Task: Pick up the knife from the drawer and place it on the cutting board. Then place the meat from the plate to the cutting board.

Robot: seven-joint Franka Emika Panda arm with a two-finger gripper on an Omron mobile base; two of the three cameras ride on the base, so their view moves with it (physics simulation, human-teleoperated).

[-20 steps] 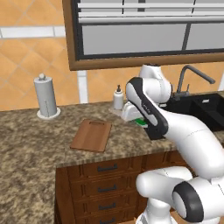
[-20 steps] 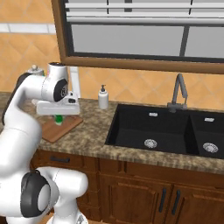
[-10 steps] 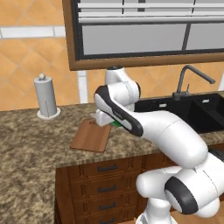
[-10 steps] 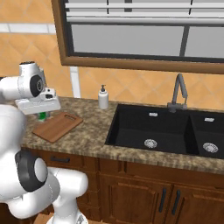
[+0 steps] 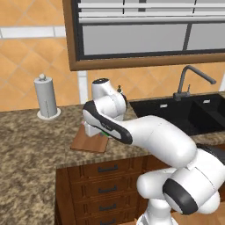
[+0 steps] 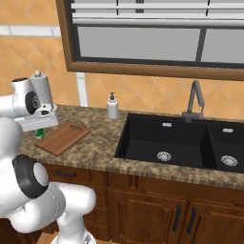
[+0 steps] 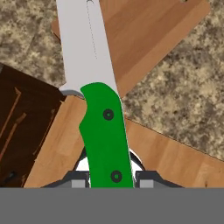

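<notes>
The knife (image 7: 103, 127) is clamped by its green handle in the gripper (image 7: 111, 177), jaws closed narrowly on it, blade reaching out above the cutting board (image 7: 144, 39). It probably hangs over the board's left end. Lower it flat, blade fully on wood, before letting go.
</notes>
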